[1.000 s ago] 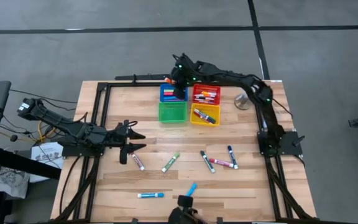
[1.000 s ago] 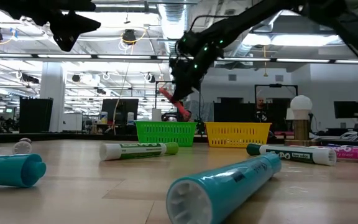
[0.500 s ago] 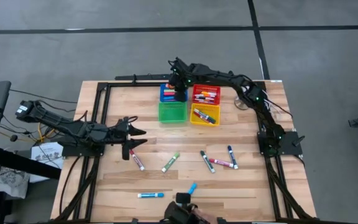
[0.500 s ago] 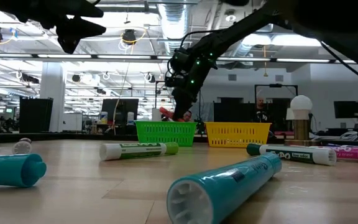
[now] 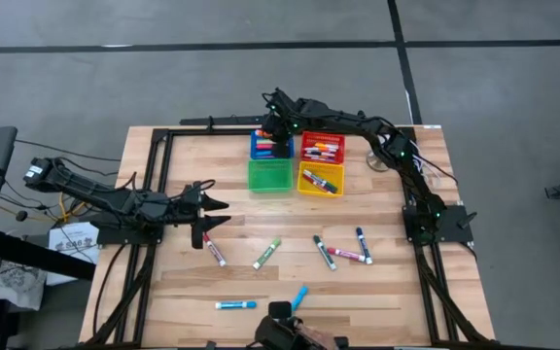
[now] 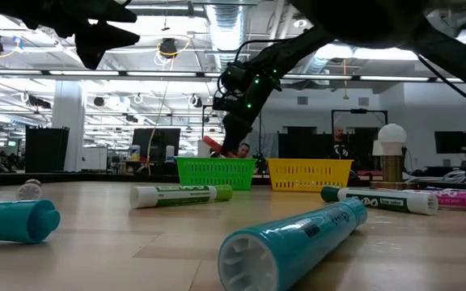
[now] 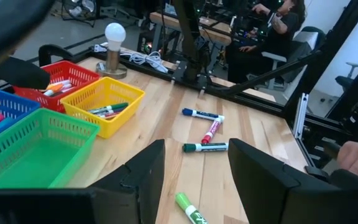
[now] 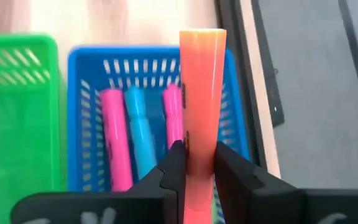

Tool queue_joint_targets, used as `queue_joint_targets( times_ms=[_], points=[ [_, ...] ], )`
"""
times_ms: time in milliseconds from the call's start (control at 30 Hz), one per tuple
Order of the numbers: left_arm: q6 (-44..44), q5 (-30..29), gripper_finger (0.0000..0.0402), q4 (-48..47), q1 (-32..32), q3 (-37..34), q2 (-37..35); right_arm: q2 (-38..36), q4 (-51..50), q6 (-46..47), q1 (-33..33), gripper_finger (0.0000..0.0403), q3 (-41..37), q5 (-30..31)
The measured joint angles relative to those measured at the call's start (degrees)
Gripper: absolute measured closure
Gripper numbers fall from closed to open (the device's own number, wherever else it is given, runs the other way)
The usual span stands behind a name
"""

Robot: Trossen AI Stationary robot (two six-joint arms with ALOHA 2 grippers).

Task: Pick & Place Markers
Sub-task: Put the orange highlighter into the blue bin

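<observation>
From above, your right gripper (image 5: 278,124) sits over the blue bin (image 5: 261,146) at upper centre, while your left gripper (image 5: 210,216), fingers spread, hovers at mid-left above loose markers (image 5: 266,253) lying at mixed angles.

At table level, the orange-red marker (image 6: 209,143) slants down toward the right under the right gripper (image 6: 226,145), behind the green bin (image 6: 215,172).

Your left wrist camera shows its fingers (image 7: 135,177) apart, pinching nothing.

Your right wrist camera shows the fingers (image 8: 171,168) clamped on the orange marker (image 8: 201,93), its long axis running straight away, over pink and blue markers in the blue bin (image 8: 86,68).
</observation>
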Motion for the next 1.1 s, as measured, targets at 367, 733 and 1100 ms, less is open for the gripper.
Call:
queue_joint_targets(
  times_ms=[367,733,1100],
  points=[
    [0.0,0.0,0.0225,0.2,0.0,0.02,0.0,-0.07,-0.07,0.37,1.2,0.0351,-2.7,-1.46],
    [0.0,0.02,0.0225,0.39,0.0,0.01,0.0,-0.04,0.7,0.08,1.51,0.0325,-3.1,-1.33],
    [0.0,0.02,0.0225,0.39,0.0,0.02,0.0,-0.04,-0.18,0.05,1.57,0.0288,-3.1,-1.33]
  ],
)
